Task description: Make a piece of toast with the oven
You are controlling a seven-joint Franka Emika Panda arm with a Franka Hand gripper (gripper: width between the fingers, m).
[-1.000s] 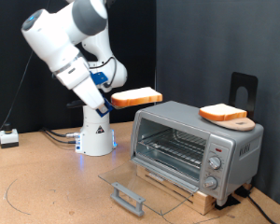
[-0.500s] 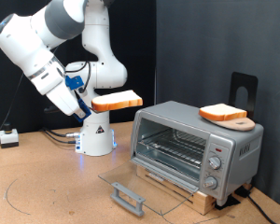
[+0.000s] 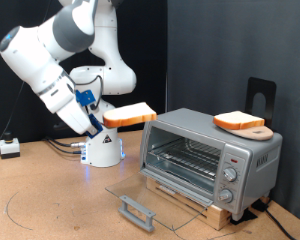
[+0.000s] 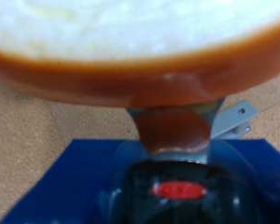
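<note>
My gripper (image 3: 90, 125) is shut on a spatula that carries the piece of toast (image 3: 130, 116), a pale slice with an orange-brown crust. It holds the slice nearly flat in the air, just off the upper corner of the oven (image 3: 212, 150) on the exterior view's left. The silver oven stands on a wooden base. Its glass door (image 3: 155, 192) is folded down flat, which leaves the wire rack (image 3: 183, 157) showing. The toast (image 4: 131, 47) fills the wrist view, with the spatula's black handle and metal neck below its crust.
A second pale slice of bread with an orange-brown crust (image 3: 238, 121) lies on a light brown board (image 3: 255, 132) on the oven's roof, with a black stand (image 3: 261, 98) behind it. The knobs (image 3: 229, 178) are on the oven's right-hand side. The robot base (image 3: 101, 148) and cables (image 3: 62, 146) are at the back left of the brown table.
The arm swung towards the exterior view's left and dropped lower. The toast went with it, from above the oven's roof height down to about roof level.
</note>
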